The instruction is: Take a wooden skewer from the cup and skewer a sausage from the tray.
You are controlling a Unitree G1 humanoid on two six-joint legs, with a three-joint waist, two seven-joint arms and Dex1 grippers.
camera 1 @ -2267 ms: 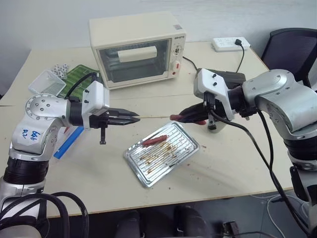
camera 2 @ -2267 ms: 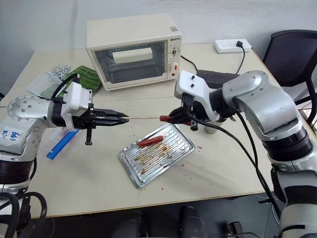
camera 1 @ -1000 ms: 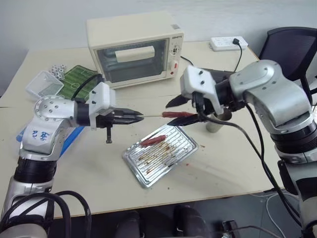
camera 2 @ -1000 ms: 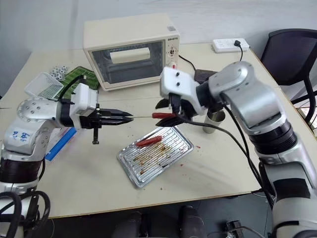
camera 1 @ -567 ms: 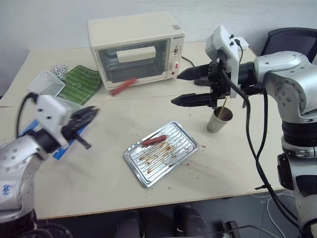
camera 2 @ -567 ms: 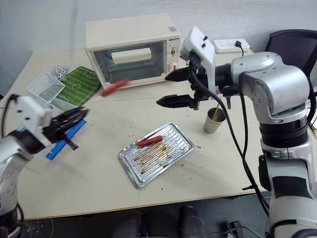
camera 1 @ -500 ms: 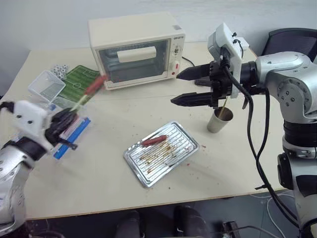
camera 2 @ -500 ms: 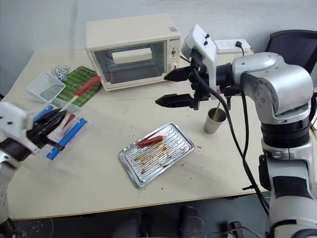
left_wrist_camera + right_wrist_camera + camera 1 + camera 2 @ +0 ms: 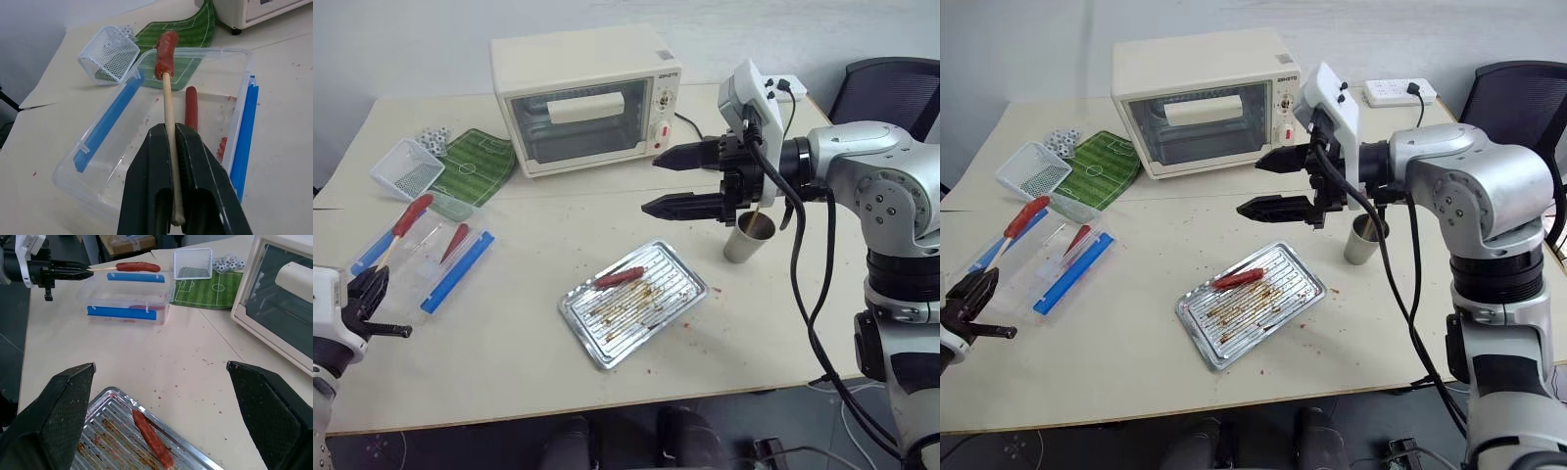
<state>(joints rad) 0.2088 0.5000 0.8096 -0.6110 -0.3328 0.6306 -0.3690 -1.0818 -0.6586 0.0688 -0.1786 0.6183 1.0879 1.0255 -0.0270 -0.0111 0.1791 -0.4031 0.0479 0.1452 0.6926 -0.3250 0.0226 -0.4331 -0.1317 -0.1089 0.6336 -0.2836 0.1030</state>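
Observation:
My left gripper point(image 9: 369, 292), at the far left near the table's front edge, is shut on the wooden skewer point(image 9: 168, 142). A reddish sausage point(image 9: 165, 49) is stuck on the skewer's tip and hangs over a clear plastic box point(image 9: 429, 257). A second sausage point(image 9: 619, 277) lies in the greasy metal tray point(image 9: 572, 313) at mid-table. My right gripper point(image 9: 653, 184) hovers open and empty above the table behind the tray, left of the metal cup point(image 9: 749, 238). The right wrist view looks down on the tray point(image 9: 105, 443) and its sausage point(image 9: 151, 440).
Another sausage point(image 9: 191, 107) lies inside the plastic box with blue strips. A cream toaster oven point(image 9: 587, 93) stands at the back. A white mesh basket point(image 9: 406, 166) and a green football mat point(image 9: 480, 157) lie back left. A power strip point(image 9: 783, 88) and a black chair point(image 9: 891, 88) are back right.
My right gripper opened and let go of the sausage, then rose a little. My left gripper swung the skewered sausage from above the tray to the far left, over the box.

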